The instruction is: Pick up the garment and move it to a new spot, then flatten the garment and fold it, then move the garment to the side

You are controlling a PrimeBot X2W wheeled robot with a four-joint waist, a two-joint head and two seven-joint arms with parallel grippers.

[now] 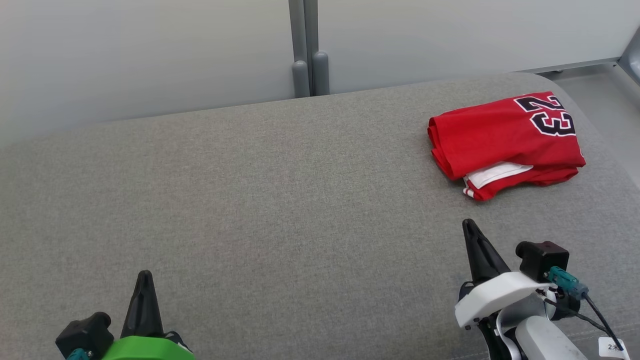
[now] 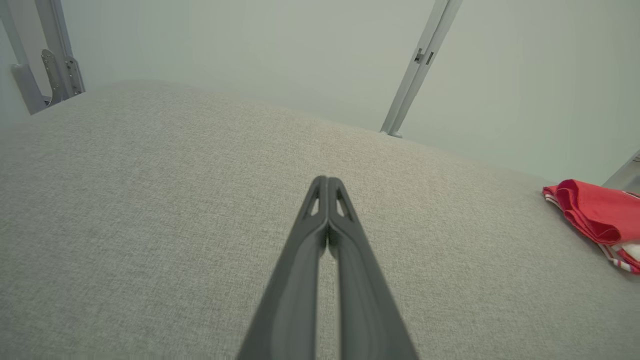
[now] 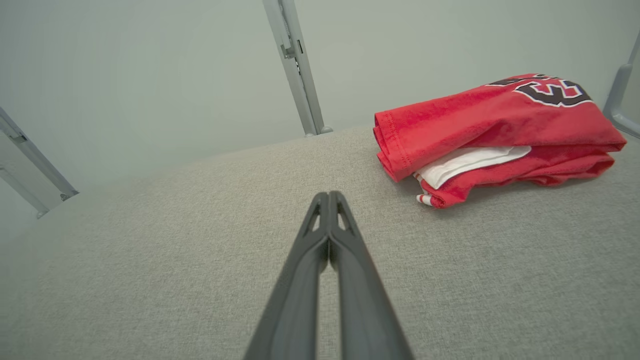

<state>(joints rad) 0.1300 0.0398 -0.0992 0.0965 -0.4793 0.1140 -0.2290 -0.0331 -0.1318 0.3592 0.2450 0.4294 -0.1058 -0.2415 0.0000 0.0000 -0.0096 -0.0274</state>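
left hand (image 1: 144, 275): sitting at the near left edge, clenching tight with both dark fingers pressing together, gripping nothing, pointing away across the fabric.
left wrist cover (image 1: 146, 350): showing bright green below the fingers, with a black camera block (image 1: 84, 334) sitting just to its left.
right hand (image 1: 467, 223): sitting at the near right, clenching the same way, gripping nothing, tip pointing toward the garment (image 1: 505, 140) while lying well apart from it.
right wrist cover (image 1: 500, 295): showing white, carrying a black camera (image 1: 542, 257) with a teal plug, a dark cable (image 1: 597, 312) running down to a small white tag (image 1: 612, 346).
bench (image 1: 280, 200): spreading as a padded grey woven surface from the near edge to the wall, curving round at the far right corner.
garment: lying folded on the far right part of the bench, near the rounded corner; showing red, with a black 23 edged in white facing up, and a white layer and striped trim peeking out along the near side.
posts (image 1: 310, 45): standing as a grey pair just behind the far edge, near the middle.
wall (image 1: 150, 50): running pale grey and plain behind the bench.
floor (image 1: 590, 82): showing pale grey past the far right corner.
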